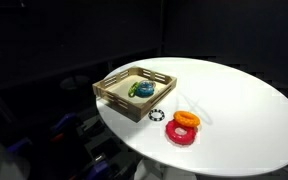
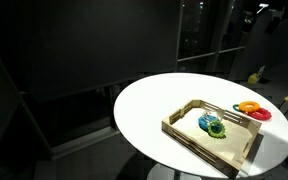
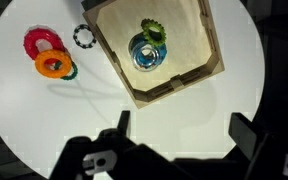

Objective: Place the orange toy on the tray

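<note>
The orange toy [image 3: 53, 66] is a small orange ring on the white table, leaning on the larger red ring [image 3: 42, 43], with a thin green ring [image 3: 70, 71] under it. It also shows in both exterior views [image 1: 187, 119] [image 2: 247, 107]. The light-wood tray [image 3: 119, 70] [image 1: 114, 86] [image 2: 187, 126] holds a blue ring [image 3: 147, 56] and a green piece [image 3: 153, 32]. My gripper [image 3: 179, 125] is open and empty, high above the table, on the near side of the tray, far from the orange toy.
A small black-and-white beaded ring [image 3: 83, 36] [image 1: 157, 114] lies on the table between the tray and the rings. The round white table [image 3: 24, 110] has its edge close to the tray and rings. The surroundings are dark.
</note>
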